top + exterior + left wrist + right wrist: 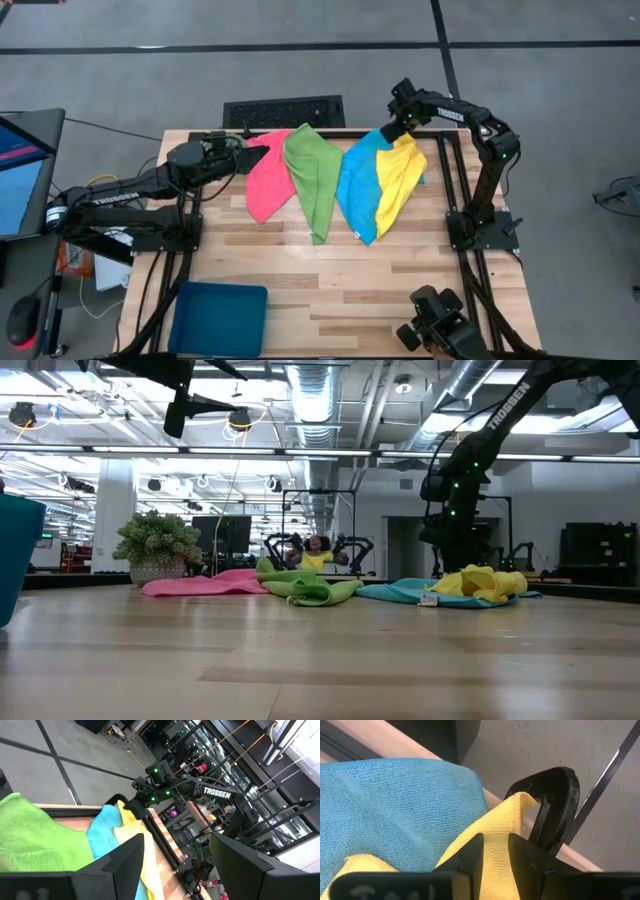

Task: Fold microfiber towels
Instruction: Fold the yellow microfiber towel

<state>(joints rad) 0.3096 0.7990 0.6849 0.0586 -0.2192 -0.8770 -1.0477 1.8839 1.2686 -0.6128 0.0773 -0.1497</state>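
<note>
Four microfiber towels lie side by side across the far half of the wooden table: pink [268,180], green [312,178], blue [355,190] and yellow [398,182]. The yellow one lies partly on the blue one. My right gripper [392,130] stands at the yellow towel's far end, pointing steeply down, partly open. My left gripper [258,155] hovers level above the pink towel's far edge, open, with nothing between its fingers [125,865]. My right gripper holds its two fingers apart at the yellow towel's far corner [517,807], coming from above and slanting down. The corner's edge sticks out past the fingertips. One layer or several, I cannot tell. The rest of the towel [485,582] lies slack on the table and the blue towel.
A dark teal tray [218,318] sits at the near left corner. A black grate [283,110] lies beyond the far edge. Dark frame rails [445,180] run along the table's right side, with a black device [440,325] at the near right. A spiky green plant [158,545] stands behind the pink towel.
</note>
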